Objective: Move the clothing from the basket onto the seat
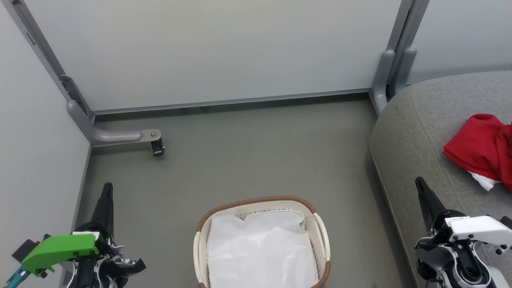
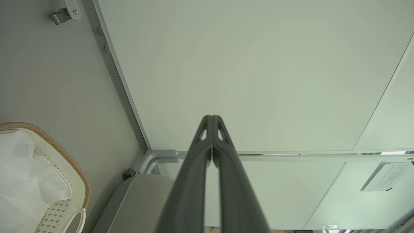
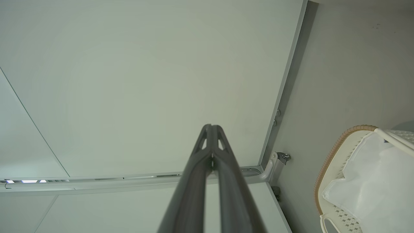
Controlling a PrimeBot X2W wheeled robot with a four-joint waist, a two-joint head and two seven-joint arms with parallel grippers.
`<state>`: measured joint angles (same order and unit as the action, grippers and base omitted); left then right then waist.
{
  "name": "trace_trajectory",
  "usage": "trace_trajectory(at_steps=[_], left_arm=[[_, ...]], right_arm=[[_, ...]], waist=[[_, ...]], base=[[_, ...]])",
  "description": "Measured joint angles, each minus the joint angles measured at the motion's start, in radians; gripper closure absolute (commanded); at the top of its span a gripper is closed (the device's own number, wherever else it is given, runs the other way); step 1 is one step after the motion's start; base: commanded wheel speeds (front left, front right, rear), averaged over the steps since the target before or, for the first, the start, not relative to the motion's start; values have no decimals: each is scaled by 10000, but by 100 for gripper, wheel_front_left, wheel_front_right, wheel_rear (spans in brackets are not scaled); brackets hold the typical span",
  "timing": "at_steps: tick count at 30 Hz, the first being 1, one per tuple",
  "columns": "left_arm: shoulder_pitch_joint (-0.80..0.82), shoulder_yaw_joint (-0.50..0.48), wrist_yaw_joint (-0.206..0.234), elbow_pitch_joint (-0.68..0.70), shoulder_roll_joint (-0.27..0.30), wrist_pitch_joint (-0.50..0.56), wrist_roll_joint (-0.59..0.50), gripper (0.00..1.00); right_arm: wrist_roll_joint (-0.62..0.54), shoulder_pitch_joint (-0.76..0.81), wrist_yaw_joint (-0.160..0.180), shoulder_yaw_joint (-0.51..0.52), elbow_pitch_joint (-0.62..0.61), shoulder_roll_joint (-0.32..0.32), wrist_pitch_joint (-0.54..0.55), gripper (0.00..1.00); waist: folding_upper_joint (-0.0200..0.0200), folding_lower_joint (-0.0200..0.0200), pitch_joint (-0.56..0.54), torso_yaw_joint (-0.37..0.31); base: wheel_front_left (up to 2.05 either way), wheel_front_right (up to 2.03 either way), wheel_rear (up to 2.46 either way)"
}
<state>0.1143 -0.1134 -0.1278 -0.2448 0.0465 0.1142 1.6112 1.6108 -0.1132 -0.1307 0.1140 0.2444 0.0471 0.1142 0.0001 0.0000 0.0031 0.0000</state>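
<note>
Red clothing (image 1: 482, 150) lies bunched on the grey seat (image 1: 416, 132) at the far right, with a white part showing at its near side. It sits well in from the seat's rounded left edge, though the picture's edge cuts off its right part. The basket (image 1: 256, 200) stands on the floor (image 1: 248, 152) at near centre and, as far as can be seen, holds just its white liner (image 1: 260, 248), so the job looks done.

The left gripper (image 1: 107, 187) at near left and the right gripper (image 1: 419, 182) at near right both have their fingers pressed together, with nothing between them.

Little seems likely to go wrong, but two things could. The right gripper hangs just inside the seat's near left edge. A careless swing to the right could brush the cushion or snag the loose fabric and drag it toward the edge. The liner is also thin and crumpled, so it could be mistaken for a garment. A grab at it would pull it out of the basket.

The head view gives the proof that matters: the clothing lying on the seat. Both wrist views show more clearly that the fingertips meet, against pale wall panels. The left wrist view also shows a bare corner of the seat beside the basket's handle end.
</note>
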Motion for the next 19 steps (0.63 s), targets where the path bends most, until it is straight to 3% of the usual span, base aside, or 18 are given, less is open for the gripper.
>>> trace_trajectory(at_steps=[19], left_arm=[[0,0,0,0,0,2,0,100]], right_arm=[[2,0,0,0,0,0,0,100]], waist=[[0,0,0,0]], base=[[0,0,0]])
